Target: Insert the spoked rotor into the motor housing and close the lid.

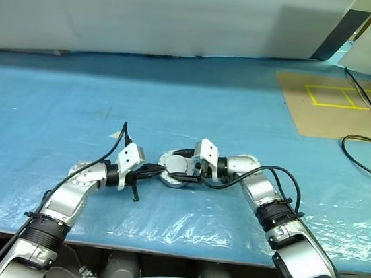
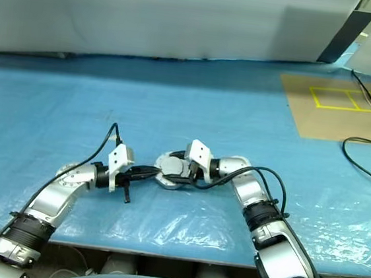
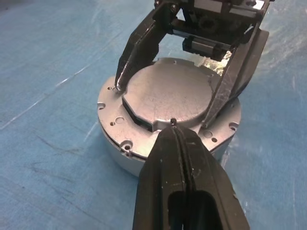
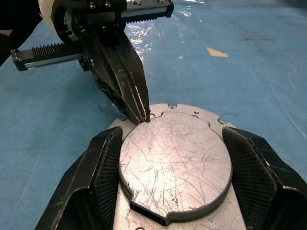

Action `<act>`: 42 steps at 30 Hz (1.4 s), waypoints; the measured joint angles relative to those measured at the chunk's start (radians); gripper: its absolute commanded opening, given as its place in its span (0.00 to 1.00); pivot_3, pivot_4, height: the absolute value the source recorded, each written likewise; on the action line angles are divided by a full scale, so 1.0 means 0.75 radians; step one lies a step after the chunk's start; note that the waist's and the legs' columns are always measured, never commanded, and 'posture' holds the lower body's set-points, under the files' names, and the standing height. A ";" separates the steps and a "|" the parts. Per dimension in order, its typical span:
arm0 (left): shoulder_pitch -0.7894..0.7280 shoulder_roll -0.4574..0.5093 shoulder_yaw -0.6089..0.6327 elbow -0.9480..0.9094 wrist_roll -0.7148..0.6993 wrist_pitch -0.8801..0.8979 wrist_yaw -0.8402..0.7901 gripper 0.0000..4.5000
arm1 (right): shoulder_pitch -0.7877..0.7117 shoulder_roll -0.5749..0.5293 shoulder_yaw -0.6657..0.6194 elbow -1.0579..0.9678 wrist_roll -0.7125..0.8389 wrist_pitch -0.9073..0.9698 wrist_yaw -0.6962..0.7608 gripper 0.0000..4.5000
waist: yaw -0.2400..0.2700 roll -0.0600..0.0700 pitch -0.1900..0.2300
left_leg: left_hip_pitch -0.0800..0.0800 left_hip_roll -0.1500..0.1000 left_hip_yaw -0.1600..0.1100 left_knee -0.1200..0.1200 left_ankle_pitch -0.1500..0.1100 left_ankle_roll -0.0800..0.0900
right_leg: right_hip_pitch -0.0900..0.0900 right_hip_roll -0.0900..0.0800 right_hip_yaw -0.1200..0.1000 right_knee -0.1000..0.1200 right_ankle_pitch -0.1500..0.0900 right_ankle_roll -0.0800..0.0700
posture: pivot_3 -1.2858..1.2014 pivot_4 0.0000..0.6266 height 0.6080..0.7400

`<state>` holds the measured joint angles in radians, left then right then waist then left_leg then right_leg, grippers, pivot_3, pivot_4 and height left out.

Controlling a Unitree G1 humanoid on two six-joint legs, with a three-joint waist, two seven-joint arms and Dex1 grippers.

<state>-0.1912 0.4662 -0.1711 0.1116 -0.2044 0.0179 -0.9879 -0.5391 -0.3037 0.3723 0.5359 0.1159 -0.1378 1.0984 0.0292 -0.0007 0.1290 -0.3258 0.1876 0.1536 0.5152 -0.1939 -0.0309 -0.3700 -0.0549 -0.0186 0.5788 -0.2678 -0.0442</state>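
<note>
Meeting over the housing mid-table, both grippers converge; a cable lies well apart.

Left wrist view: left gripper, fingers pressed together, tips at the lid's near rim.

Right wrist view: right gripper, fingers spread, straddles the lid seated on the housing; nothing obstructs.

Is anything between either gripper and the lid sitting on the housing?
Nothing visible. The lid already sits on the motor housing. The right gripper straddles it with fingers at either side, and the shut left gripper has its tips at the lid's rim.
</note>
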 measured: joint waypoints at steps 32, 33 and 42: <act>-0.081 -0.067 -0.010 0.112 0.070 -0.127 0.052 0.00 | 0.093 -0.086 -0.016 -0.514 0.025 0.627 -0.045 0.99 | 0.046 -0.007 0.004 | -0.008 -0.008 0.010 -0.007 0.001 0.002 | -0.001 -0.007 0.007 -0.007 0.012 0.006 | 0.52 0.24 1.00; -0.083 -0.069 -0.011 0.112 0.070 -0.127 0.058 0.00 | 0.099 -0.086 -0.019 -0.553 0.040 0.680 -0.044 0.99 | 0.049 -0.006 0.004 | -0.008 -0.005 0.010 -0.007 0.001 0.002 | -0.001 -0.005 0.006 -0.005 0.012 0.006 | 0.52 0.24 1.00; -0.125 -0.075 -0.012 0.110 0.069 -0.127 0.074 0.00 | 0.170 -0.175 -0.046 -0.881 0.119 0.917 -0.070 0.99 | 0.055 -0.002 0.003 | -0.043 0.001 0.004 0.009 -0.007 -0.022 | -0.026 0.013 -0.007 0.007 0.013 0.000 | 0.52 0.24 1.00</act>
<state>-0.2846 0.4096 -0.1800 0.1941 -0.1522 -0.0776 -0.9327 -0.4116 -0.4350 0.3380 -0.1249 0.2049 0.5501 1.0455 0.0708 -0.0024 0.1310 -0.3582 0.1884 0.1565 0.5216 -0.1991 -0.0475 -0.3894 -0.0455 -0.0236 0.5844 -0.2582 -0.0439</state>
